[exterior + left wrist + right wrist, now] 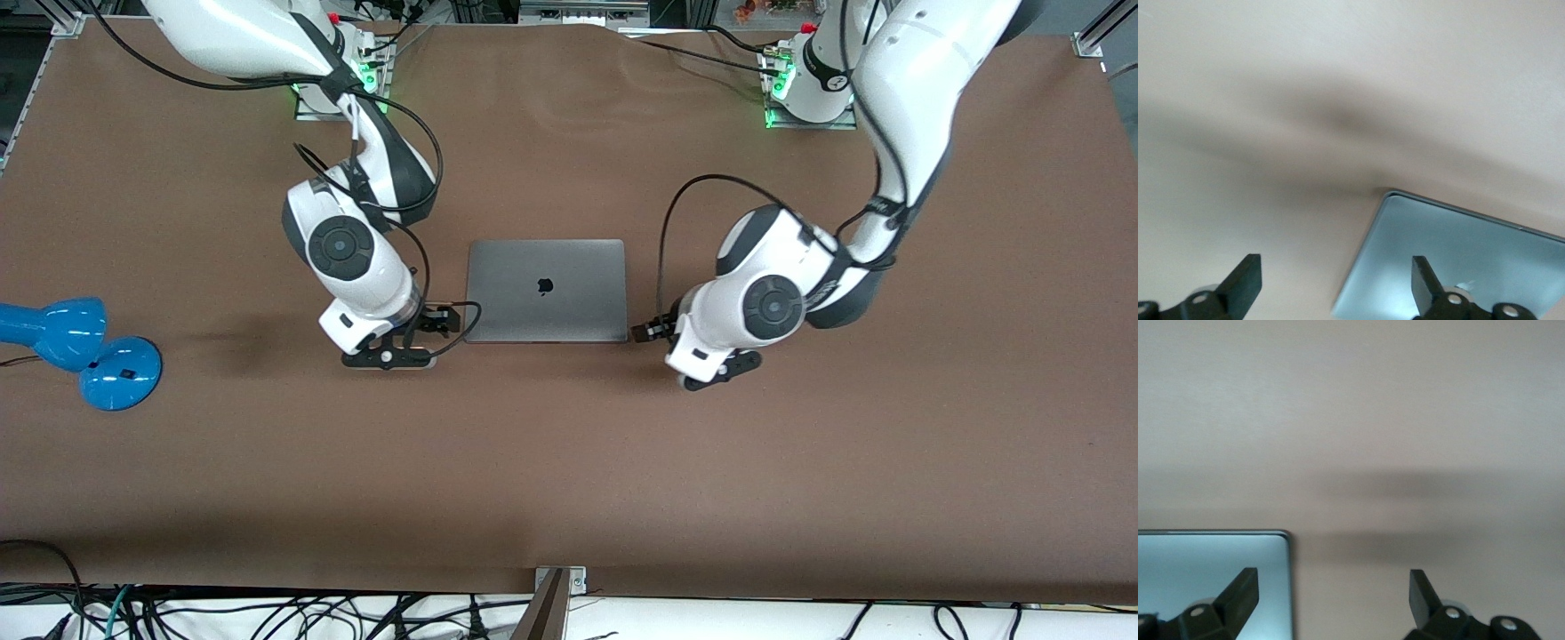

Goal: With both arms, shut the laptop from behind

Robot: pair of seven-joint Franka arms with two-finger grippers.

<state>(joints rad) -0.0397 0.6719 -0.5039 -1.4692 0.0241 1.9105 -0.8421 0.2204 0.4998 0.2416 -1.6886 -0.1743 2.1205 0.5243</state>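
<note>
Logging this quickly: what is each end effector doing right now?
Left end effector: open, holding nothing, at the closed laptop corner.
Right end effector: open, holding nothing, at its other corner.

The left gripper (1331, 283) has its two black fingers (1245, 280) spread wide apart over the table (1338, 87), with one finger above the closed laptop's (1471, 253) corner.

laptop (546, 290) mid-table between both grippers, lamp (84, 351) toward right arm's end
</note>
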